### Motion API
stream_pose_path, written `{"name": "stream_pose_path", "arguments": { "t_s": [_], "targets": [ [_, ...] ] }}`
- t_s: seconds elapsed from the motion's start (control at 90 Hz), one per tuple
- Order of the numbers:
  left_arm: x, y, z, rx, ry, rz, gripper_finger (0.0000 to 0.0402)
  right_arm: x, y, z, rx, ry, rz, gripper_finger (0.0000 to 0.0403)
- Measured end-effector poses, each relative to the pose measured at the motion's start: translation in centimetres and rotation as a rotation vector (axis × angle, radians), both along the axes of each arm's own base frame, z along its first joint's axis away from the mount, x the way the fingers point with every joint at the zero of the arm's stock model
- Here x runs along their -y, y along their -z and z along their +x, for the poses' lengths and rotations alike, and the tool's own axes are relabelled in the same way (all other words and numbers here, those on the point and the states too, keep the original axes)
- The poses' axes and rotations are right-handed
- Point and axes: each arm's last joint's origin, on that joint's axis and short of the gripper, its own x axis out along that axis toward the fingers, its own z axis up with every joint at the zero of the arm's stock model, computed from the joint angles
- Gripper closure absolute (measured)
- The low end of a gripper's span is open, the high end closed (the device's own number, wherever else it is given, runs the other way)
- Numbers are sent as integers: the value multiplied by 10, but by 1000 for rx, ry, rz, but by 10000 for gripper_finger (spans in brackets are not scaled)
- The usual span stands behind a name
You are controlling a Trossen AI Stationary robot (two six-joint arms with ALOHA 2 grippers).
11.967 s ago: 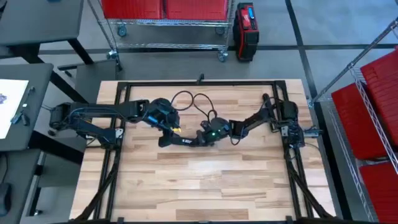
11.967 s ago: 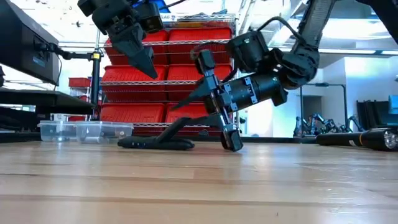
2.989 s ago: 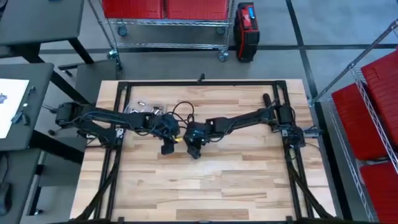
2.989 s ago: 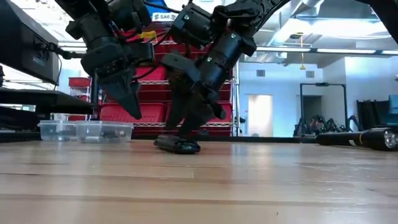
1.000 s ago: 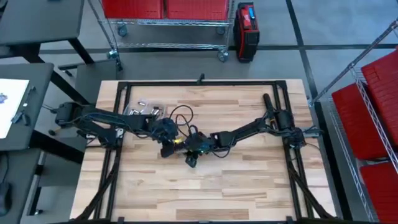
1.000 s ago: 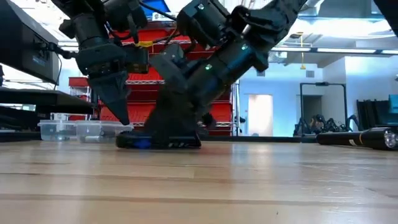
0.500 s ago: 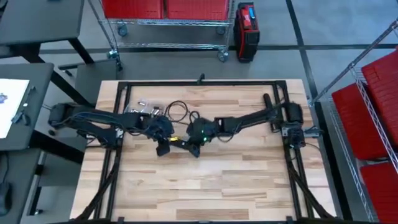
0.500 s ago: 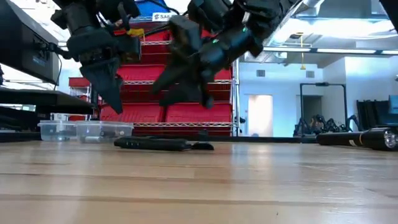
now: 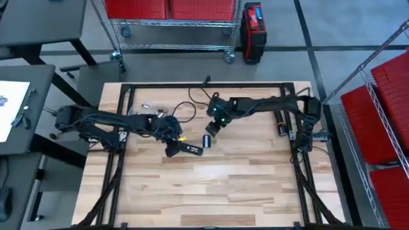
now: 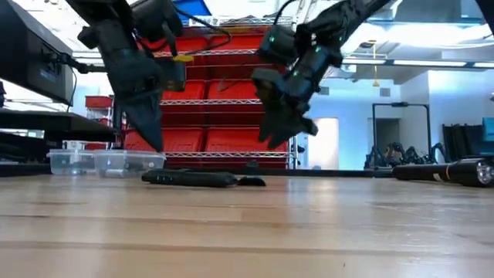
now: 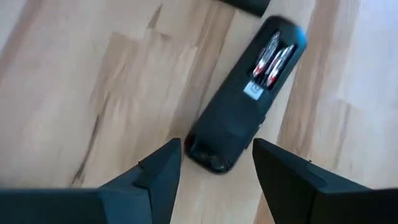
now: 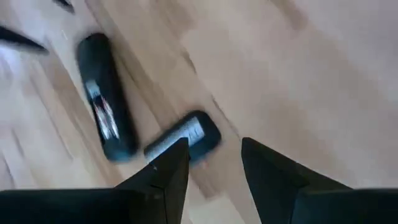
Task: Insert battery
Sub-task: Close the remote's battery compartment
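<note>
A black remote (image 9: 187, 149) lies flat on the wooden table, its battery bay facing up with batteries (image 11: 270, 53) showing inside. The loose battery cover (image 9: 206, 140) lies on the table just right of it (image 12: 186, 138). My left gripper (image 11: 217, 180) hangs open just above the remote's left end (image 11: 214, 152), one finger on either side, apart from it. My right gripper (image 9: 213, 130) is open too, raised on the far side of the cover (image 10: 282, 135), with nothing between its fingers.
Clear plastic tubs (image 10: 104, 162) with small parts stand at the table's far left (image 9: 146, 110). Black cables (image 9: 188, 105) loop on the far side. A black cylinder (image 10: 444, 171) lies at the right. Bare wood fills the near half.
My right gripper has risen from the remote and drawn back toward the table's far edge. The remote and the cover now lie flat on the table, apart from it. My left gripper has stayed over the remote's left end.
</note>
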Motion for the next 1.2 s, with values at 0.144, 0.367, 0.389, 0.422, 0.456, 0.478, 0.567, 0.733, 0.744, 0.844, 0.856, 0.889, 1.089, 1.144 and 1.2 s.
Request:
{"name": "stream_pose_path", "arguments": {
  "t_s": [0.144,0.367,0.389,0.422,0.456,0.478,0.567,0.733,0.744,0.844,0.856,0.889,1.089,1.144,1.2],
  "targets": [
    [0,2,-4,-41,-22,-19,222,-20,4,2,-1,-131,-13,237],
    [0,-14,-15,-9,-17,-9,222,-78,6,15,25,-380,-290,170],
    [-1,-16,-17,-4,-16,-7,222,-83,8,16,24,-404,-331,166],
    [-1,-18,-18,4,-14,-3,222,-91,12,18,19,-430,-394,161],
    [-1,-21,-20,14,-14,0,222,-99,15,20,14,-443,-454,159],
    [-2,-22,-20,19,-13,3,222,-104,18,22,9,-449,-491,158],
    [-4,-26,-23,34,-8,15,222,-123,28,27,20,-484,-617,158],
    [-6,-28,-25,38,11,37,222,-143,51,29,-80,-449,-852,158],
    [-6,-28,-25,38,13,39,222,-143,53,29,-86,-448,-856,158],
    [-5,-28,-27,20,30,50,222,-142,63,32,-110,-430,-898,158],
    [-5,-27,-27,17,33,51,222,-142,64,32,-114,-425,-906,158],
    [-5,-27,-27,10,39,54,222,-141,68,33,-128,-410,-934,158],
    [-5,-25,-30,-27,55,60,222,-128,73,34,-191,-433,-1012,159],
    [-5,-25,-31,-33,62,64,222,-122,74,34,-206,-432,-1015,161],
    [-5,-25,-31,-32,62,65,222,-117,74,34,-220,-425,-1012,167]
  ]
}}
